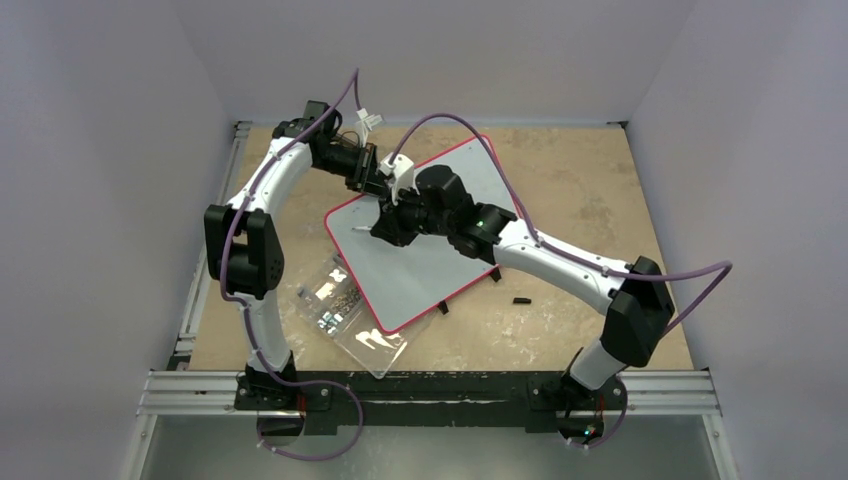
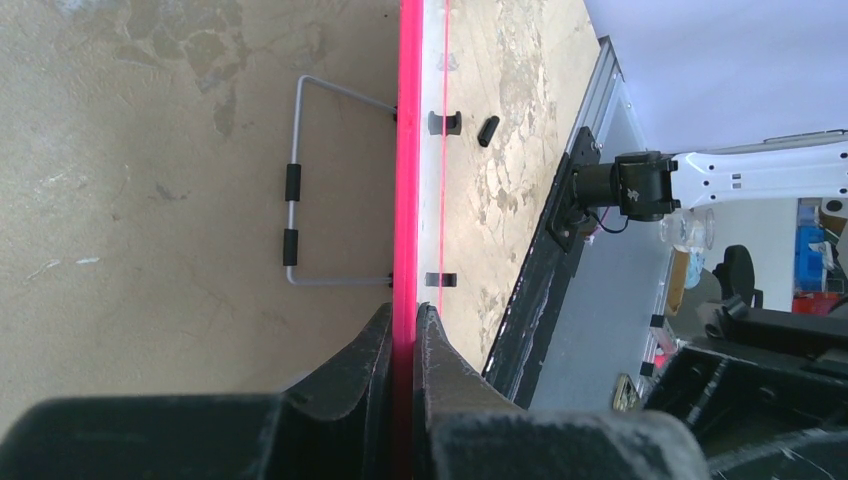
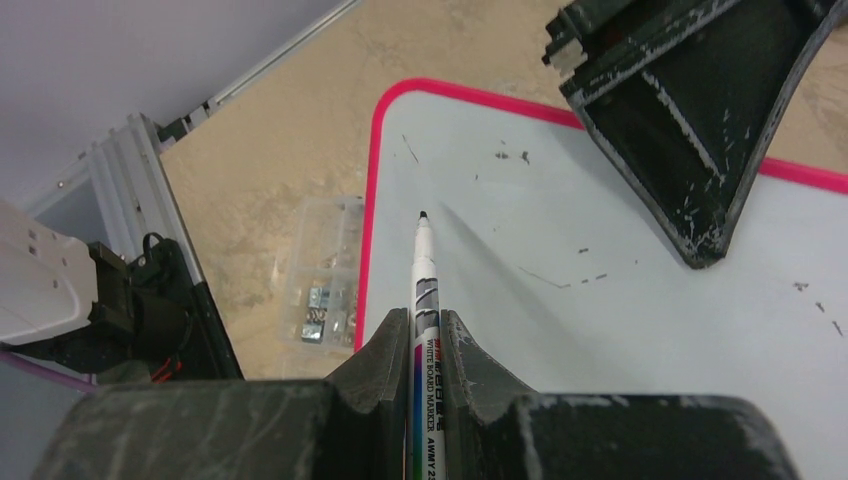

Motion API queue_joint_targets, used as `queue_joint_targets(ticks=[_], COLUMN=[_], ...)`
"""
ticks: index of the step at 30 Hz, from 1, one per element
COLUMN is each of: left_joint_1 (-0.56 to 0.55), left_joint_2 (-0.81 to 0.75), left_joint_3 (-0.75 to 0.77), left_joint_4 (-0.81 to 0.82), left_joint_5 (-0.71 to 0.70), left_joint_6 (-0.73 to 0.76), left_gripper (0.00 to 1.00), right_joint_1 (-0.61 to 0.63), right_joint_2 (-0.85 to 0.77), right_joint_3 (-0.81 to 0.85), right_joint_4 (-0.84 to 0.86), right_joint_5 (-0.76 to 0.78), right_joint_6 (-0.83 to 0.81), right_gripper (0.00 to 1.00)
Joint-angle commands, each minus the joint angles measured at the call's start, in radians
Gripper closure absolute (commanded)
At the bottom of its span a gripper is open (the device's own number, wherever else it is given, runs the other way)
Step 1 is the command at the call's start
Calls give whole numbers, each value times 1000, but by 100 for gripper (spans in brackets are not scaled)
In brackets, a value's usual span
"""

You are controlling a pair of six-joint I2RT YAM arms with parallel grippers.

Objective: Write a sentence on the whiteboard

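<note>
Left wrist, whiteboard (image 2: pixel 408 150) edge in left hand (image 2: pixel 405 310)

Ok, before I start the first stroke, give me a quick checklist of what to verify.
1. Left claw shut on the whiteboard rim: ok.
2. Right claw shut on the marker: ok.
3. Marker tip uncapped, aimed at the board: ok.
4. Tip touching the surface: no.
5. Sentence on the board: not ok, only stray specks.
6. Screw box off the writing face: ok.
</note>
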Motion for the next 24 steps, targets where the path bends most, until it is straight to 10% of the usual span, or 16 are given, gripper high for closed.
queue_joint_targets(ticks=[1,24], left_joint_1=[-32,-42], left_joint_2=[-36,-54], left_joint_3=[-4,-1], left_joint_4=[-38,-54], left_joint_5=[-115,-110], left_joint_6=[78,96], left_gripper=[100,100], right_joint_1=[8,9], right_joint_2=[22,58], right_joint_3=[82,36], right_joint_4=[56,21], right_joint_5=[8,66], right_joint_6=[13,46], right_gripper=[100,100])
